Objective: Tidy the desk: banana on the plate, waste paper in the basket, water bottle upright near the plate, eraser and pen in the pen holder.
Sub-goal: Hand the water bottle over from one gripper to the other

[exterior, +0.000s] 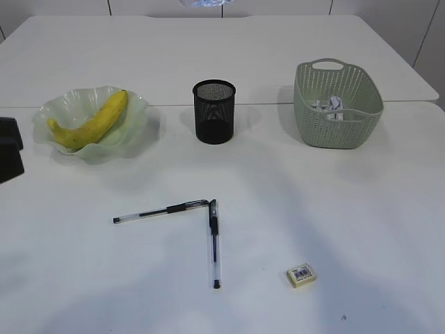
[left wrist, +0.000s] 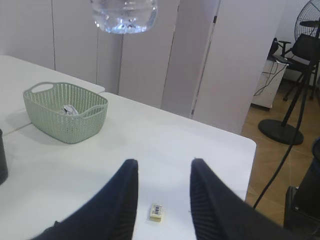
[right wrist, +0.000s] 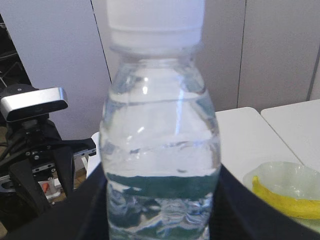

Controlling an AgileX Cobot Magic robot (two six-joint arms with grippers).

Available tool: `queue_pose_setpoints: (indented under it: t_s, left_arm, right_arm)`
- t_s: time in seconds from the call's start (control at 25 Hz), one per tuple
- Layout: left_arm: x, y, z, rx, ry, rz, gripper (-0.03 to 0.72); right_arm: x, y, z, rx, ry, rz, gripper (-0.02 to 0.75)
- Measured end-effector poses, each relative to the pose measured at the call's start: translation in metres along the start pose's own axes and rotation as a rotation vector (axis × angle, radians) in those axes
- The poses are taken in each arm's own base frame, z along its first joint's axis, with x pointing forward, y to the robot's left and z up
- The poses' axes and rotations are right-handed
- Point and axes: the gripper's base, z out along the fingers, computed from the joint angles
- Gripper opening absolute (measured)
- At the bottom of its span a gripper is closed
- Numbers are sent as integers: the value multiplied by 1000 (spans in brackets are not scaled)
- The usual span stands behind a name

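My right gripper (right wrist: 161, 200) is shut on a clear water bottle (right wrist: 160, 130) and holds it upright, high above the table. Only the bottle's bottom shows at the top of the exterior view (exterior: 207, 3) and of the left wrist view (left wrist: 124, 15). My left gripper (left wrist: 164, 162) is open and empty, above the table, with the eraser (left wrist: 156, 211) seen between its fingers. The banana (exterior: 94, 122) lies on the green plate (exterior: 139, 129). Crumpled paper (exterior: 330, 106) lies in the basket (exterior: 338, 132). Two pens (exterior: 161, 210) (exterior: 214, 243) and the eraser (exterior: 301, 275) lie in front of the black mesh pen holder (exterior: 214, 111).
A dark part of the left arm (exterior: 8, 149) shows at the table's left edge, next to the plate. A seam between two tabletops runs behind the plate and basket. A camera stand (right wrist: 32, 145) and a fan (left wrist: 300, 75) stand off the table.
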Motion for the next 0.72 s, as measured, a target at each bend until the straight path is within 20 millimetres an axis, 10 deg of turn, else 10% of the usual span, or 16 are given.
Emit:
queue_pose_setpoints:
  t_s: [0.72]
  left_arm:
    - [2,14,-1,-156,-102,-56,242]
  right_arm:
    - [0,0,0,0,0,0,350]
